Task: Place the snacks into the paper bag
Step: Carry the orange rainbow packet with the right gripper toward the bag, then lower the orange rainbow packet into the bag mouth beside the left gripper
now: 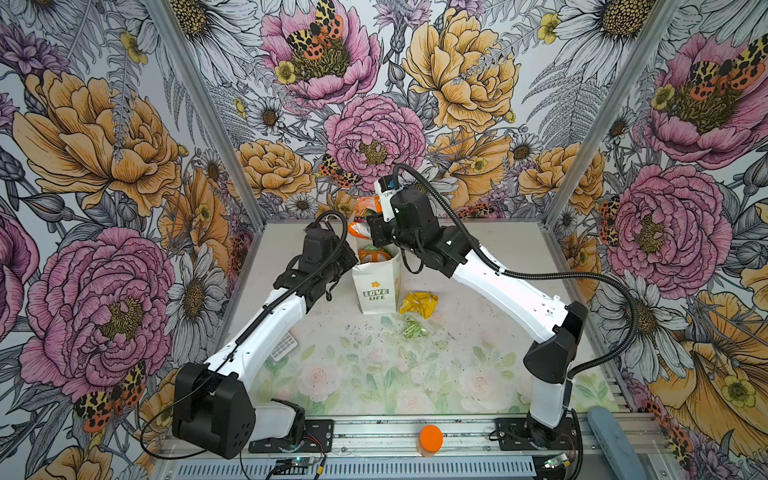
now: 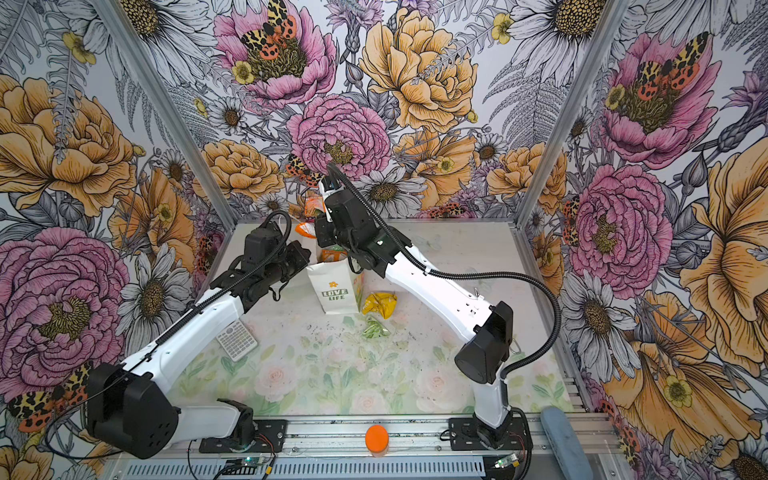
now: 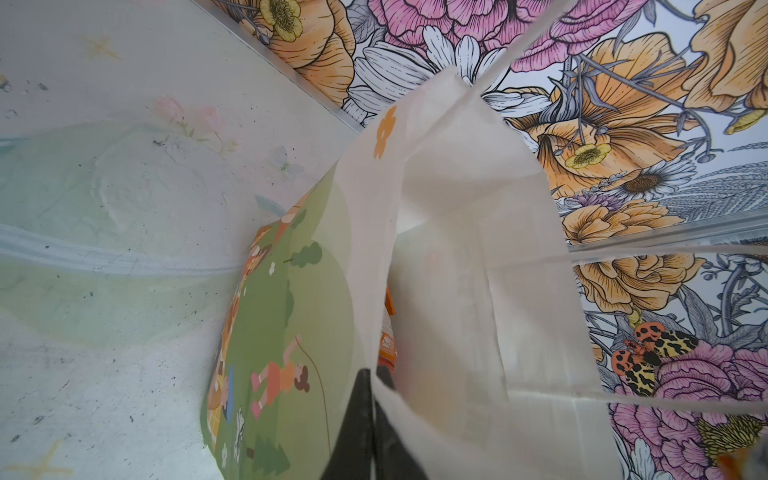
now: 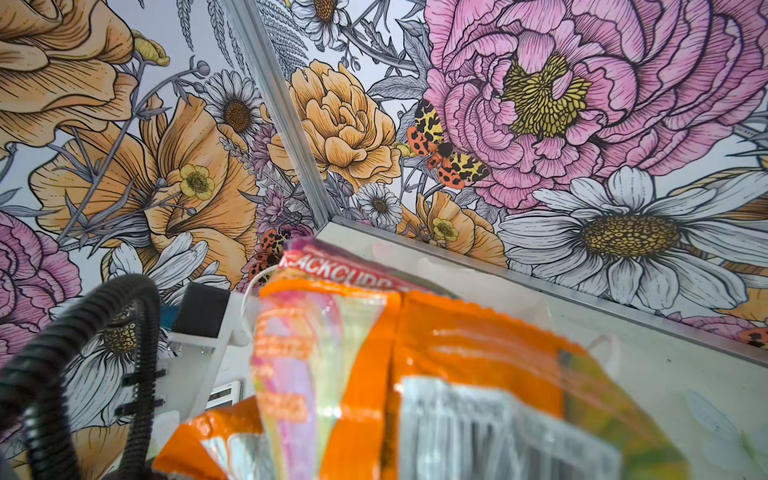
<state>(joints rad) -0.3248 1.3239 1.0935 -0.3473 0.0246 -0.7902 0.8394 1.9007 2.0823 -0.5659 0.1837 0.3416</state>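
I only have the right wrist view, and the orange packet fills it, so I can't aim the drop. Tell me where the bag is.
Observer: The paper bag stands upright, its open mouth right by the right gripper in both top views. The orange packet is not yet inside.
Operator: Report what steadies it.
Observer: The left gripper is shut on the bag's rim, as the left wrist view shows.
Operator: List the snacks outside it.
Observer: A yellow packet and a pale green packet lie beside the bag, toward the right of both top views.
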